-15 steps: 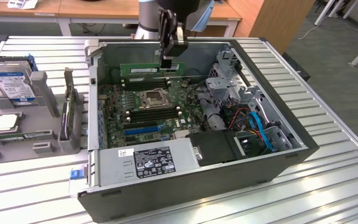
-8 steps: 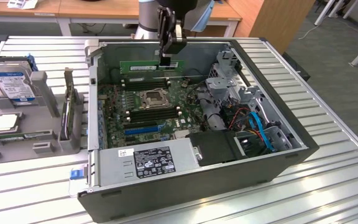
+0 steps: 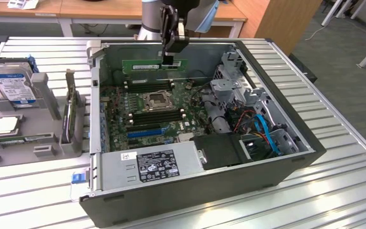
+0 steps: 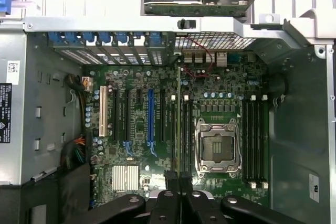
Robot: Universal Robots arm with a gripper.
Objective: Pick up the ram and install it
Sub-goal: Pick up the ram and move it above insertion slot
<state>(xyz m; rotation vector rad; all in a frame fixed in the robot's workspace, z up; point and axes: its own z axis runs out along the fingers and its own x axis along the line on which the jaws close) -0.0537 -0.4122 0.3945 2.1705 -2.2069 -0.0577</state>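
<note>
the open computer case (image 3: pixel 202 191) lies on its side in the middle of the slatted metal table (image 3: pixel 335 191), its dark wall closest to me. just inside that wall sits the grey power supply (image 3: pixel 151 164) with its white and black labels. past it the green motherboard (image 3: pixel 122 114) lies flat on the case floor, with the empty cpu socket (image 3: pixel 156 100) near its middle. dark memory slots (image 3: pixel 154 116) run along both sides of the socket, and a bright-blue slot (image 3: pixel 146 132) lies on the power supply's side of them.

over the far edge of the case, the claw (image 3: pixel 168 59) hangs straight down from the arm, its fingers pressed together on the top edge of the ram (image 3: pixel 148 65). the ram is level, long edge down, in the air above the far part of the board and clear of every slot. in the wrist view the claw (image 4: pixel 178 179) looks down on the socket (image 4: pixel 218 148) and the slots on either side of it.

toward the table's edge at the exterior view's left, a grey holder (image 3: pixel 43 143) carries a hard drive (image 3: pixel 11 83) and a dark card (image 3: pixel 70 109) standing upright.
</note>
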